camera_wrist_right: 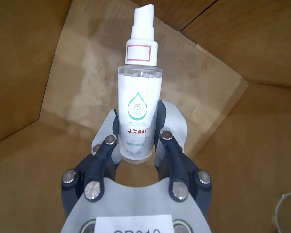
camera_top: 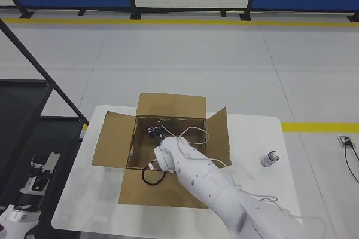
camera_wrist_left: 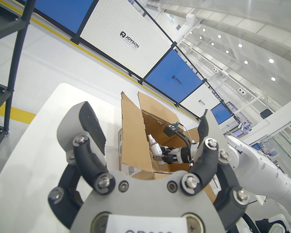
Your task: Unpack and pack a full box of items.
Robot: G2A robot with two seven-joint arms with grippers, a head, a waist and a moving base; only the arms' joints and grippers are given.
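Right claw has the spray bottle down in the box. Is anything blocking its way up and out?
Nothing visible does. The right claw is opening around the spray bottle inside the box, whose flaps stand open, so the top is free. No other item touches the bottle, and the left claw hangs open outside the box.

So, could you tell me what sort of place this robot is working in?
Probably an industrial hall: high lit ceiling, blue and white partition panels, yellow floor line beside the table.
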